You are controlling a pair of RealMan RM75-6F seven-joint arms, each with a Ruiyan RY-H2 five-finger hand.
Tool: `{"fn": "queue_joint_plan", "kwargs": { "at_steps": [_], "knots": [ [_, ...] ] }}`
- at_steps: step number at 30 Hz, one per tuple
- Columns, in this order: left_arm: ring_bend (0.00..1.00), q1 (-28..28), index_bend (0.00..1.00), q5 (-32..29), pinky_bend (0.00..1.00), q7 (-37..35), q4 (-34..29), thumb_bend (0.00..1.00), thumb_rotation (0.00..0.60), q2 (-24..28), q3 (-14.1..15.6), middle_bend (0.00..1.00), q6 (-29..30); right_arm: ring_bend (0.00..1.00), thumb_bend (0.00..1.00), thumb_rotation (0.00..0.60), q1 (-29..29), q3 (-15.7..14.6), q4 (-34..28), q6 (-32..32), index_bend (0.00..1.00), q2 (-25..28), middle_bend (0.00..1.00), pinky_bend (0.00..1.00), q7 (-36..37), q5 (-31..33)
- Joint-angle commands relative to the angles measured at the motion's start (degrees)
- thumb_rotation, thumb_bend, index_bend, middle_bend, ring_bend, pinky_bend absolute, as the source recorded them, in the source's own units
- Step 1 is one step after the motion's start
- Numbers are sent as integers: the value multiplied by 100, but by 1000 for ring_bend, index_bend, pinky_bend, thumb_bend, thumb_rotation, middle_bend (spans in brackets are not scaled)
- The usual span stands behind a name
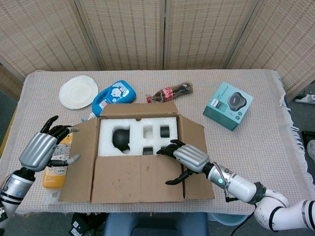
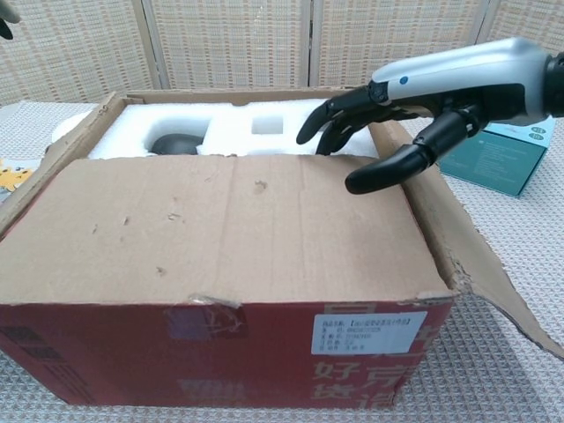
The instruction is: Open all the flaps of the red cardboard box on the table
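Red cardboard box (image 1: 140, 157) sits near the front edge of the tabletop (image 1: 246, 142), which has a woven cloth on it. From the head view, the left flap (image 1: 81, 160), the right flap (image 1: 197, 157) and the back flap (image 1: 140, 109) are folded out. The near flap (image 1: 138, 178) lies flat over the front part of the box. White foam (image 1: 135, 133) fills the inside, with a dark round thing (image 1: 120, 137) sunk in it. The right hand (image 1: 184, 158) is at the right end of the near flap, by the foam. Its fingers are spread and it holds nothing. The left hand (image 1: 44, 147) is just left of the left flap, fingers spread too, holding nothing. A yellow packet (image 1: 54, 173) lies under it. Farther back are a white plate (image 1: 78, 91), a blue bottle (image 1: 114, 97), a cola bottle (image 1: 170, 91) lying down and a teal box (image 1: 228, 105).

From the chest view, the box (image 2: 220, 352) is very close, and its red front has a white label (image 2: 370, 331). The near flap (image 2: 220, 225) covers the front half. The foam (image 2: 238, 128) shows behind it. The right hand (image 2: 397, 110) hangs over the right back corner of that flap, fingers (image 2: 330, 110) spread and pointing left, thumb below. I cannot tell if it touches the flap. The right flap (image 2: 458, 238) slopes down to the side. The teal box (image 2: 493, 141) stands behind the hand. Only a dark fingertip of the left hand (image 2: 7, 16) peeks in at the top left corner.
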Motion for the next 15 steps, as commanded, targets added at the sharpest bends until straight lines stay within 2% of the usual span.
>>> {"fn": "queue_joint_plan", "kwargs": {
  "at_steps": [1,6,9,12,15],
  "knots": [
    [284,-2,273,2,0,-9,-2,233,121,2,-5,299,2,138,94,263,-70,63,-131,29,139,132,248,0,530,-35],
    [284,-10,273,13,0,-7,-21,232,122,9,-22,299,10,158,95,255,-213,184,-232,53,139,437,260,0,1783,-358],
    [284,-18,273,17,0,15,-44,232,123,11,-30,299,8,168,95,253,-330,213,-254,171,139,647,262,0,2786,-757],
    [284,-28,274,13,0,44,-76,233,124,23,-41,299,1,178,95,253,-435,166,-201,414,139,819,266,0,4076,-1292],
    [284,-33,276,8,0,80,-117,232,119,43,-47,299,-6,194,94,255,-494,-78,28,832,139,882,281,0,5539,-2071]
  ]
}}
